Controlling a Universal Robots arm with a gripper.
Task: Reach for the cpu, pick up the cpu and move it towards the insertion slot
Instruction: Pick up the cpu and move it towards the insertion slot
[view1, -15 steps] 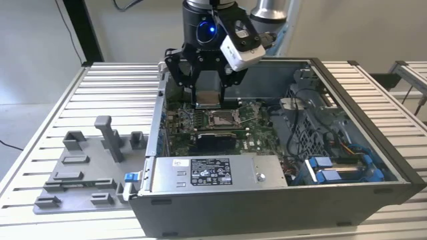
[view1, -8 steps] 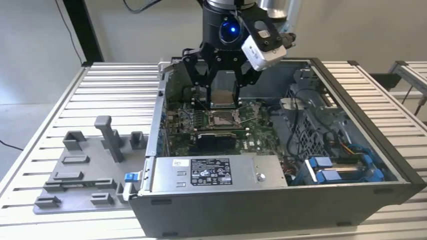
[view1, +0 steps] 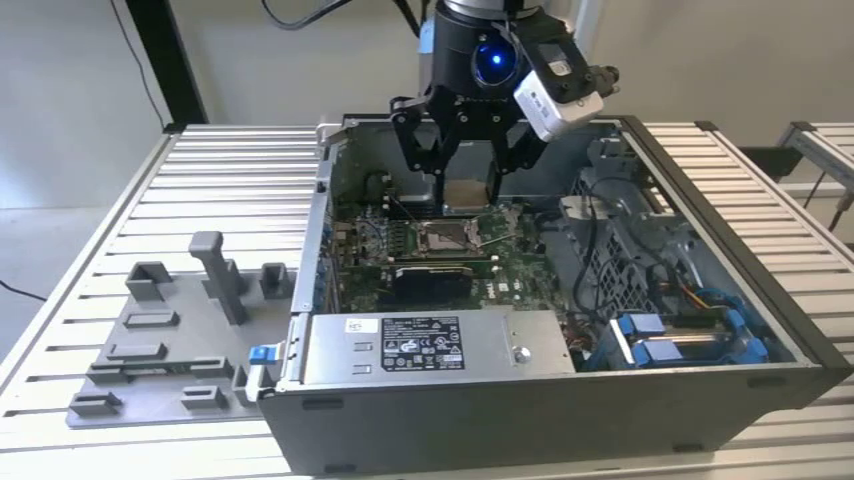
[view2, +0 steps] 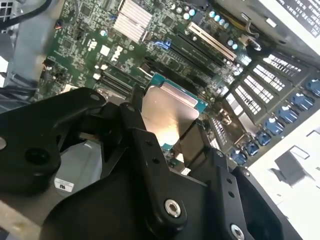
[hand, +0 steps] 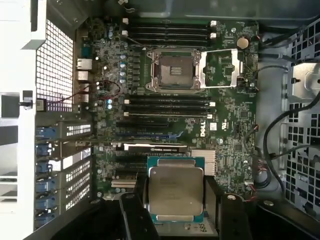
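The gripper (view1: 466, 190) hangs inside the open computer case (view1: 747, 330), its black fingers (view1: 416, 150) closed on opposite edges of the cpu (view1: 465, 194), which it holds flat and clear of the green motherboard (view1: 514, 270). In the first wrist view the cpu (hand: 175, 189) shows its silvery metal top and thin green border, with a dark finger (hand: 134, 215) against one side and another against the opposite side. In the second wrist view the chip (view2: 170, 112) sits between the black linkages of the gripper (view2: 167, 135), lifted above the board (view2: 100, 45). The insertion slot (hand: 176, 70) lies on the board (hand: 235, 125) well apart from the held chip, across several long black connector strips (hand: 167, 107); its brownish-grey centre is uncovered and its shiny metal frame (hand: 222, 67) is swung open beside it. In the exterior view the slot (view1: 442, 235) is just below and in front of the gripper, nearer the camera, with a larger black rectangle (view1: 430, 284) just below it in the picture. The case rests on a slatted metal bench (view1: 227, 190). On the exterior view's left, a grey plastic fixture (view1: 174, 340) with upright posts and shallow recesses lies on the bench beside the case. A grey power supply box (view1: 427, 345) and blue drive brackets (view1: 674, 340) fill the near end of the case.
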